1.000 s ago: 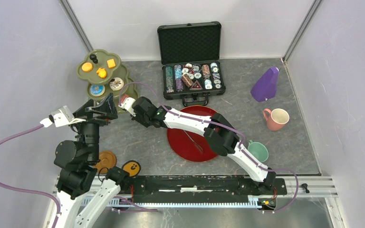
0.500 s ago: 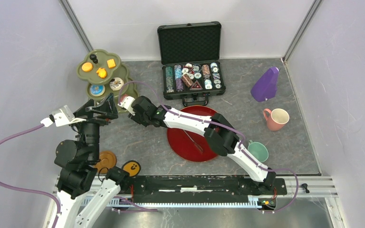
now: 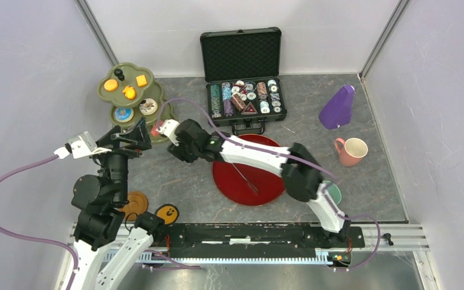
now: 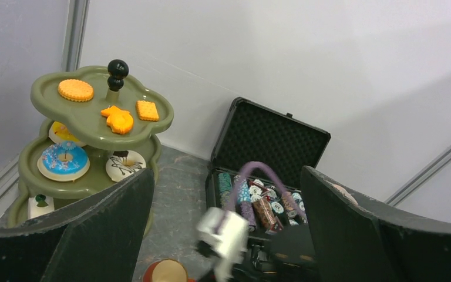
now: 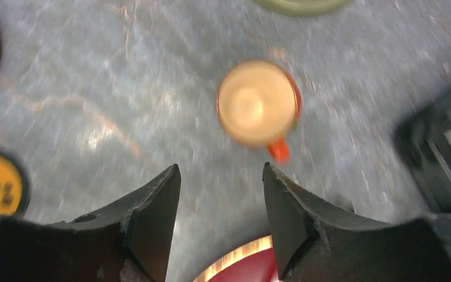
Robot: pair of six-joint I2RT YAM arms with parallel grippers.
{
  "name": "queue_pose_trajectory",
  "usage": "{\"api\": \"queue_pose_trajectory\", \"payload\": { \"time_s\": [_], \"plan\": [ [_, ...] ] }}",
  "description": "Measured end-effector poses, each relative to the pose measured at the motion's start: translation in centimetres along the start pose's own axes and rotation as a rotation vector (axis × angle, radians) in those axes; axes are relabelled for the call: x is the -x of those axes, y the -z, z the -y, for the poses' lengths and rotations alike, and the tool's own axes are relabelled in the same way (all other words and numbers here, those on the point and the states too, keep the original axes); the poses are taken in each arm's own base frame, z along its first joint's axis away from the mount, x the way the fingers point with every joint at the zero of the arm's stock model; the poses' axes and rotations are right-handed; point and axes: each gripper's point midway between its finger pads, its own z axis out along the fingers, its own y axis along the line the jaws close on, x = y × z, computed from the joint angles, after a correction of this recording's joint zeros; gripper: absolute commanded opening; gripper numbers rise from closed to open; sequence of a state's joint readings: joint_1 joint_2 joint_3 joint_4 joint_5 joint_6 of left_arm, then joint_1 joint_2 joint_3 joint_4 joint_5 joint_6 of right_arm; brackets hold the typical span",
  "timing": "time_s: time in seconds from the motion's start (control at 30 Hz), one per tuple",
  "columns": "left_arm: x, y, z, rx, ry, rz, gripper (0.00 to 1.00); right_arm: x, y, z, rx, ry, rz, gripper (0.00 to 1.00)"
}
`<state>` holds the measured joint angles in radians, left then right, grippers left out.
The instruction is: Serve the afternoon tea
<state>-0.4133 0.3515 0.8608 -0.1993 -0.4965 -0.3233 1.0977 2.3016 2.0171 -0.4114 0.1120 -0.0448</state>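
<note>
Right tool [image 5: 220, 170] is over the table [image 5: 94, 88], fingers standing apart with nothing between them. The orange cup [image 5: 257, 103] sits upright on the table just past the fingertips, top centre of the blurred wrist view. Its handle points down-frame toward the right-hand finger, and the blur hides whether they touch.

In the overhead view that cup is upper left of centre, just beside the foot of the stand [image 3: 130, 96]. Left tool [image 4: 226, 173] is spread wide and holds nothing, looking across at the stand on the left of its view. Three orange biscuits [image 4: 117, 119] lie on the top tier. A blue donut [image 4: 63, 160] and a white donut [image 4: 123, 164] are on the middle tier, and a cake slice [image 4: 38, 204] is on the bottom one.

Over on the right of the overhead view, the pink cup [image 3: 351, 151] stands alone. The teal cup [image 3: 332, 192] is below it, half hidden behind the right arm [image 3: 260, 160]. A brown saucer [image 3: 136, 204] and a yellow saucer [image 3: 167, 212] lie lower left. The red tray [image 3: 244, 181] is at centre.
</note>
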Motion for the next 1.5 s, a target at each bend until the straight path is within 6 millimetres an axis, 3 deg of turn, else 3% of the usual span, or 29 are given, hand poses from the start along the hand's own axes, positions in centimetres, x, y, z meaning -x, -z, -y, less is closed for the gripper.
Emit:
{"api": "queue_pose_trajectory", "payload": {
  "time_s": [0.23,0.3,0.4,0.5,0.6,0.77,0.93,1.1,1.27,1.5],
  "plan": [
    [-1.7,-1.1,-0.2,0.029,-0.030,-0.049,1.00,-1.4,14.1,1.5,-0.016,-0.093,0.091,0.70],
    [-2.4,-1.6,-0.4,0.054,-0.049,-0.074,1.00,-2.4,17.0,1.7,-0.017,-0.114,0.137,0.72],
    [-3.2,-2.0,-0.7,0.085,-0.078,-0.120,1.00,-4.6,18.4,1.2,0.011,-0.154,0.175,0.77],
    [-3.4,-2.3,-0.6,0.115,-0.110,-0.194,1.00,-8.0,17.1,-1.3,0.085,-0.173,0.159,0.81],
    [-3.3,-2.2,-0.5,0.139,-0.135,-0.265,1.00,-10.7,15.6,-5.3,0.173,-0.137,0.123,0.81],
    [-4.8,-0.2,-1.3,0.147,-0.180,-0.400,1.00,-8.9,12.7,-11.5,0.283,-0.044,0.179,0.82],
    [-5.8,2.1,-2.0,0.130,-0.197,-0.482,1.00,-6.8,9.5,-15.8,0.309,0.054,0.253,0.82],
    [-6.0,3.4,-1.9,0.097,-0.194,-0.519,1.00,-5.9,7.3,-18.1,0.313,0.109,0.285,0.81],
    [-6.0,4.2,-1.8,0.072,-0.188,-0.533,1.00,-4.9,5.0,-19.2,0.302,0.116,0.290,0.80],
    [-5.5,4.8,-1.7,0.052,-0.174,-0.516,1.00,-6.4,3.0,-19.5,0.278,0.136,0.243,0.78]
  ]
}}
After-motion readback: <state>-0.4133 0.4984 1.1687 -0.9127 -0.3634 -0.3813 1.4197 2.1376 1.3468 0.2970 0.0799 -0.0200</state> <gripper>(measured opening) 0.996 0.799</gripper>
